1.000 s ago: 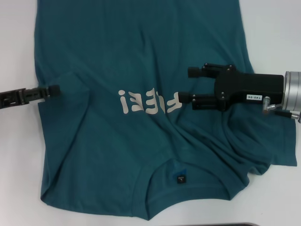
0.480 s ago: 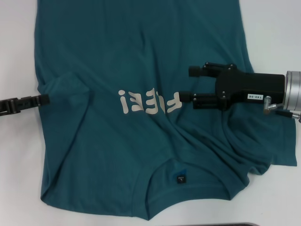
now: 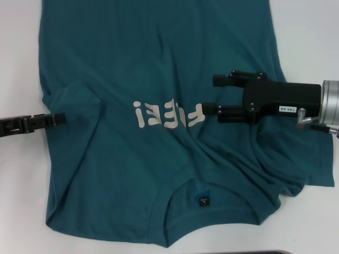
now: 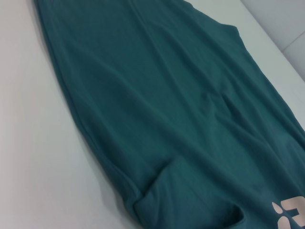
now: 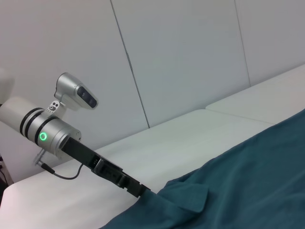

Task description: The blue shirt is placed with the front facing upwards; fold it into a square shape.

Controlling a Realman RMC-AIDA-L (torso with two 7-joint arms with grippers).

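light: bright, even | shadows: soft, faint | glare: none | blur: slight softness

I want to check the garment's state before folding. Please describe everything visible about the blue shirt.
The blue shirt is a dark teal, cotton-looking T-shirt lying front up on a white table, collar nearest the robot. It has pale block lettering on the chest and a small black neck label. The cloth is wrinkled, with only the left sleeve folded inward. The left end effector touches its left edge; the right end effector, open, is above the chest.
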